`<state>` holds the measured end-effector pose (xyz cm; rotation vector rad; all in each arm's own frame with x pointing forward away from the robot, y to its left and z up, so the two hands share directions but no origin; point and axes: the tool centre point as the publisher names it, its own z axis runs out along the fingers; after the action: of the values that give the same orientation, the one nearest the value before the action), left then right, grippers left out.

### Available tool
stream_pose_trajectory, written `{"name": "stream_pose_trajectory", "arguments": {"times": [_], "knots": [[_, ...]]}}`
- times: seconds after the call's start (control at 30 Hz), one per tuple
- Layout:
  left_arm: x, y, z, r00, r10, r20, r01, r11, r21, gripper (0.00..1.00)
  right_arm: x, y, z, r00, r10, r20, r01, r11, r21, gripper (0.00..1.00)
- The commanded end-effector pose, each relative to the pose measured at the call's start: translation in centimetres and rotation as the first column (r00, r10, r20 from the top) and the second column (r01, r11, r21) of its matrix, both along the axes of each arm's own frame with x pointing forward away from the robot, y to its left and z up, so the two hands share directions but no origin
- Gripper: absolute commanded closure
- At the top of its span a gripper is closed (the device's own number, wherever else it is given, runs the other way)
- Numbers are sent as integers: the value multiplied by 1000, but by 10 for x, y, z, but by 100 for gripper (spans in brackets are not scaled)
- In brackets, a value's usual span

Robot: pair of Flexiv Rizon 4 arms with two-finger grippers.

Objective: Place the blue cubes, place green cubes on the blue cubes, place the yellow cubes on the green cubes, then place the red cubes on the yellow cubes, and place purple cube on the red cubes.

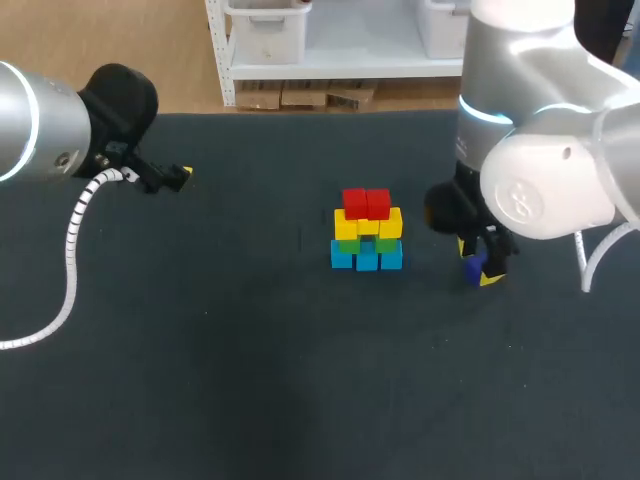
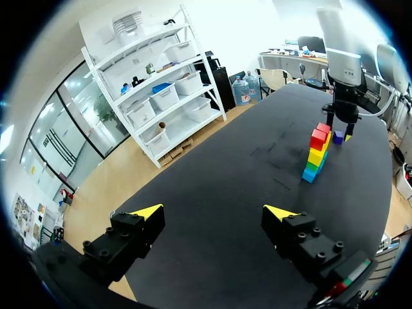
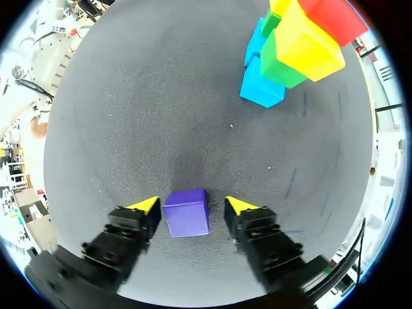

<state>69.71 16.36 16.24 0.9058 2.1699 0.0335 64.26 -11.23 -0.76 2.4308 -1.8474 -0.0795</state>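
**Purple cube sits between our right fingers, beside the stack**

Our right arm (image 1: 545, 180) comes in from the right side and stands over the table (image 1: 250, 380). Its wrist is turned down, so the right pincer (image 3: 192, 206) points at the table top. The fingers are spread a little wider than the purple cube (image 3: 187, 212), which rests on the table between them. In the right wrist view one finger (image 3: 138, 215) lies against, or very nearly against, one face of the cube. We see a clear gap between the other finger and the opposite face. So this pincer straddles the cube without having hold of it.

The stack stands near this pincer, ahead of it and a little to one side. The blue cubes (image 3: 262, 90) rest on the table. The green cubes (image 3: 280, 64) sit on them, the yellow cubes (image 3: 306, 42) on the green, and the red cubes (image 3: 335, 16) on top. In the head view two red cubes sit side by side, touching.

Our left arm (image 1: 40, 125) comes in from the left side and hangs well apart from the stack. The left pincer (image 2: 212, 212) is spread wide over bare table and grips nothing. In its wrist view the stack is far ahead of it, with our right arm just beyond.
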Motion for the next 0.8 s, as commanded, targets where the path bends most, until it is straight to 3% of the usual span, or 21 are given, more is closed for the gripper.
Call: {"name": "stream_pose_trajectory", "arguments": {"times": [0.03,0.43,0.7,0.8], "knots": [[1,1,0,1000,-5,0,5,1000,-3,0,-1,-1,0,1000,-3,3,3,1000,2,100],[1,1,0,1000,-5,0,5,1000,-3,0,-7,-9,18,989,-140,-45,141,990,4,100],[1,1,0,1000,-5,0,5,1000,-3,0,-11,-6,60,962,-265,-62,265,964,-14,100],[1,1,0,1000,-5,0,5,1000,-3,0,-12,0,78,958,-284,-38,283,959,-19,100]]}}
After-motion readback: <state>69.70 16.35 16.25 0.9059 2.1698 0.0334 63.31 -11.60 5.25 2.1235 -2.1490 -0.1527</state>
